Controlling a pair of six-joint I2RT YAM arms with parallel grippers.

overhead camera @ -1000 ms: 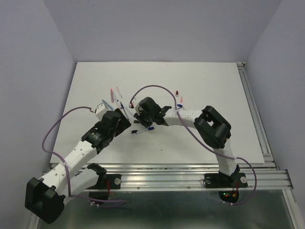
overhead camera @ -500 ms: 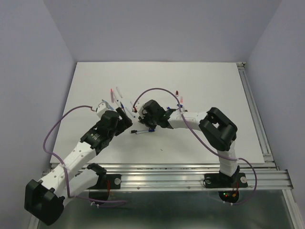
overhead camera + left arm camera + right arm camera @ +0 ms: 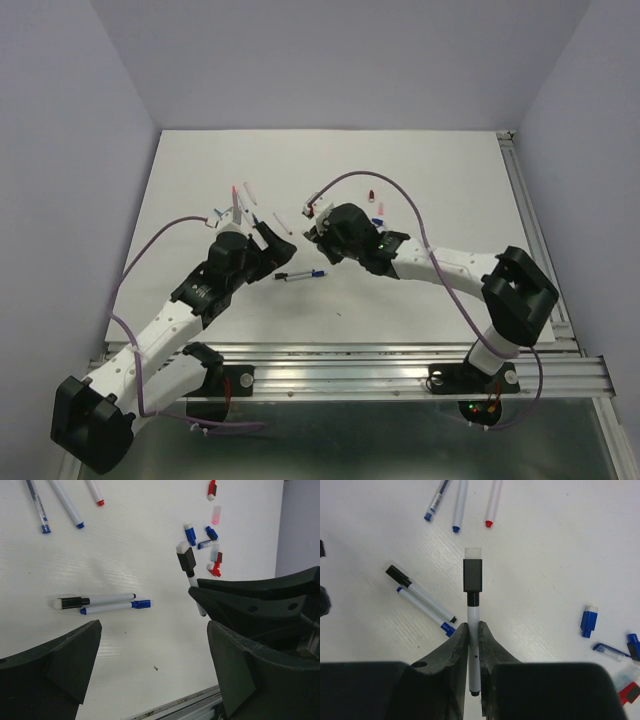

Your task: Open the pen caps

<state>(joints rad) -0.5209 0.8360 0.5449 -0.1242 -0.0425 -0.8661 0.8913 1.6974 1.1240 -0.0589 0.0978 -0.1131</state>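
**Right claw** [image 3: 473,628]: pressed together on a slim white pen barrel [image 3: 474,652], pinching it along its lower half. The barrel runs straight out past the fingertips. Its short black plastic cap [image 3: 473,575], with a white plug at the far end, sits on the pen, clear of the fingers. In the left wrist view the same capped pen pokes out of this claw at a slant.

**Left claw** [image 3: 150,670]: spread wide with nothing between its fingers, hanging over the white surface [image 3: 430,180] near the right claw.

**On the surface below:** two pens lie side by side, almost touching.
- One carries a black-capped end [image 3: 72,602].
- The other carries a blue-capped end [image 3: 141,603].
- The caps point opposite ways, and both are on.

**Farther out:** three bare-tipped pens [image 3: 461,500] lie in a loose fan, two with blue tips and one with a red tip.

**Loose caps on the surface:**
- A lone blue cap with a white end [image 3: 588,621].
- A small huddle of blue and red caps [image 3: 214,570] just beyond it.
- A pale pink translucent cap [image 3: 216,515].
- A single red cap [image 3: 212,489] farthest off.
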